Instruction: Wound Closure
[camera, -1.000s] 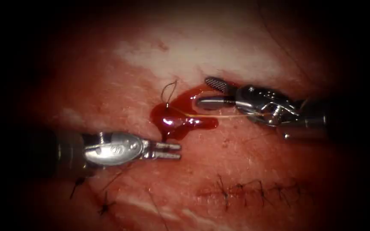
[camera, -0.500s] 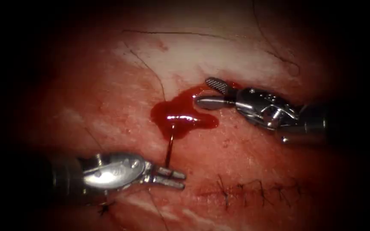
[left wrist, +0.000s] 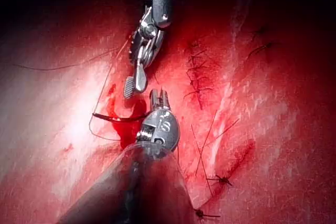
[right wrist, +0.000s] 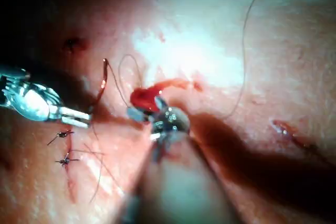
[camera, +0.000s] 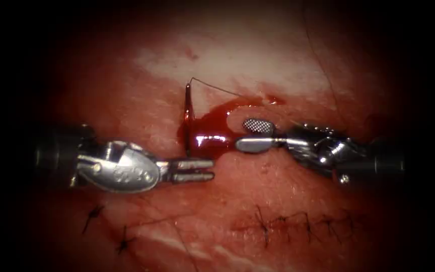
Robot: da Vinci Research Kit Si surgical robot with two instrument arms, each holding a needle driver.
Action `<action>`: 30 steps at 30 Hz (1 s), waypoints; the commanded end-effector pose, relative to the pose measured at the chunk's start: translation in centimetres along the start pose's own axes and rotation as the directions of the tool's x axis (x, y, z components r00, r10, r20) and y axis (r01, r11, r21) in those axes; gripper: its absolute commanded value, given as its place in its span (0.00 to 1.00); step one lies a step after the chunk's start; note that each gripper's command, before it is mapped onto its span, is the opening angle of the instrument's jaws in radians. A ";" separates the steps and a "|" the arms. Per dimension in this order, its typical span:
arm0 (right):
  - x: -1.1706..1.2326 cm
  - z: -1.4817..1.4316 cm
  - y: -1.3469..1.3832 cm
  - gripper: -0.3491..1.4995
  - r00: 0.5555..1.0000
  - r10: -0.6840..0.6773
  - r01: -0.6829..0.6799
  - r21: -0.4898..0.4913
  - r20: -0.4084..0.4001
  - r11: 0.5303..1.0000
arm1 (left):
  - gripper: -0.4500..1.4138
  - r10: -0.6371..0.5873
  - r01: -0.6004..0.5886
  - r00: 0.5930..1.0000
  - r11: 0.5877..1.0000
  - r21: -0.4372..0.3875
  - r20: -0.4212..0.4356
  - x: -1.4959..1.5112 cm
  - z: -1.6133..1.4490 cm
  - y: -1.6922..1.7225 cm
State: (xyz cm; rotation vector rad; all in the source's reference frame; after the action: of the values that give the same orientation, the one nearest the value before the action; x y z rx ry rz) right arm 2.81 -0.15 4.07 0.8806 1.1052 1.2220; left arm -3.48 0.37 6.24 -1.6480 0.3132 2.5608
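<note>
I am holding the needle (camera: 188, 118) in my left tool (camera: 193, 170), whose jaws are closed to a thin slit. They seem to be gripping the needle's lower end close to the hinge, though I cannot make out the exact contact. Over the last second I have been swinging this tool down and then back up. The needle, which half a second ago ran from the red fluid (camera: 212, 128) down to my jaws, is now standing upright at the left edge of that pool, coated red. The thread (camera: 215, 86) is trailing off its top end toward the right. It looks clear of the tissue (camera: 237, 55), so I am judging this bite as passed, with thread left to draw through. The cut is lying hidden under the fluid. My right tool (camera: 251, 135) has been sinking toward the pool's right edge, jaws spread wide and gripping nothing.
</note>
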 end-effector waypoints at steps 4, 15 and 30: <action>-0.07 0.12 -0.02 0.52 0.998 0.054 -0.054 0.034 0.014 0.998 | 0.00 0.021 -0.021 1.000 1.000 -0.009 -0.012 -0.09 0.14 0.14; -0.18 0.40 -0.14 0.52 0.991 0.117 -0.124 0.106 0.068 0.987 | 0.00 0.046 -0.047 0.999 0.998 -0.030 -0.025 -0.16 0.33 0.37; -0.24 0.65 -0.12 0.53 0.988 0.131 -0.141 0.138 0.084 0.980 | 0.00 0.052 -0.054 0.998 0.998 -0.042 -0.039 -0.01 0.35 0.44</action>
State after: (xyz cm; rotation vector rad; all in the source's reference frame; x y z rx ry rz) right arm 3.41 -0.33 4.13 1.1184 1.0987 1.2199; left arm -3.83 0.05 6.37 -1.7274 0.3132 2.5958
